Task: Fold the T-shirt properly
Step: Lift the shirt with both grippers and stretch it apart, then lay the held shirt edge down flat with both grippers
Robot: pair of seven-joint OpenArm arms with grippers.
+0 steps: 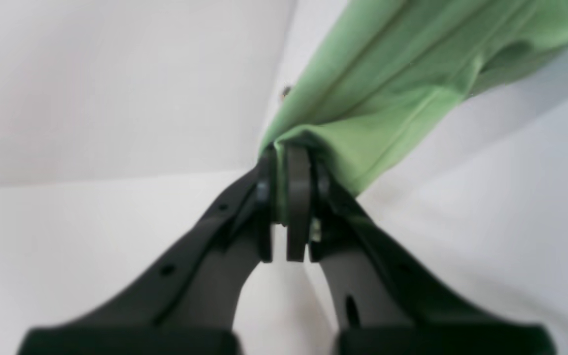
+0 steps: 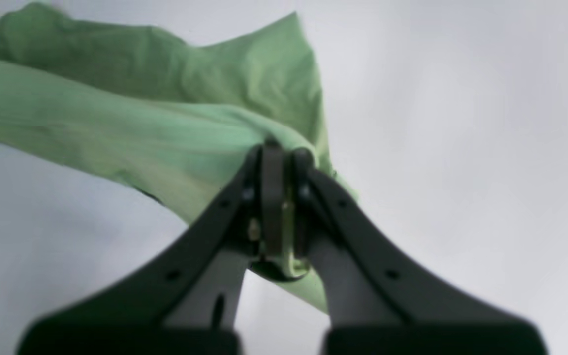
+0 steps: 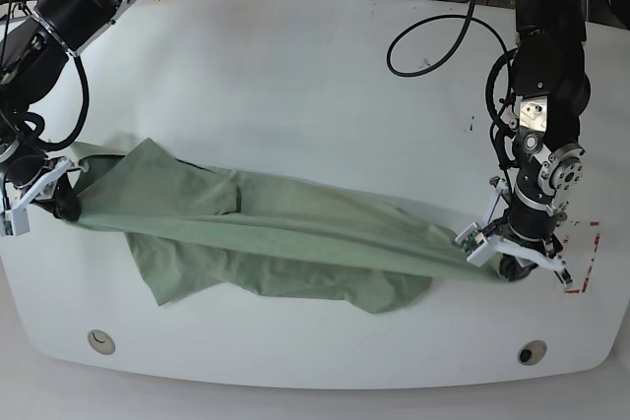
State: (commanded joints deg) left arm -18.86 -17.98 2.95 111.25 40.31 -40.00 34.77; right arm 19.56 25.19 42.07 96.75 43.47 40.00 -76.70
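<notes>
The pale green T-shirt point(image 3: 266, 228) lies stretched across the white table point(image 3: 295, 66) in a long band from left to right, with loose folds sagging toward the front. My left gripper point(image 3: 504, 265) is at the right end in the base view, shut on a bunched edge of the T-shirt point(image 1: 387, 79), with fabric pinched between the fingers of the left gripper point(image 1: 286, 158). At the left end my right gripper point(image 3: 67, 206) is shut on the other edge of the T-shirt point(image 2: 175, 123); cloth drapes over and below the right gripper point(image 2: 276, 153).
A red-marked rectangle point(image 3: 586, 258) sits on the table by the left gripper. Black cables point(image 3: 433, 36) loop over the back right of the table. Two round holes point(image 3: 98, 340) point(image 3: 532, 352) lie near the front edge.
</notes>
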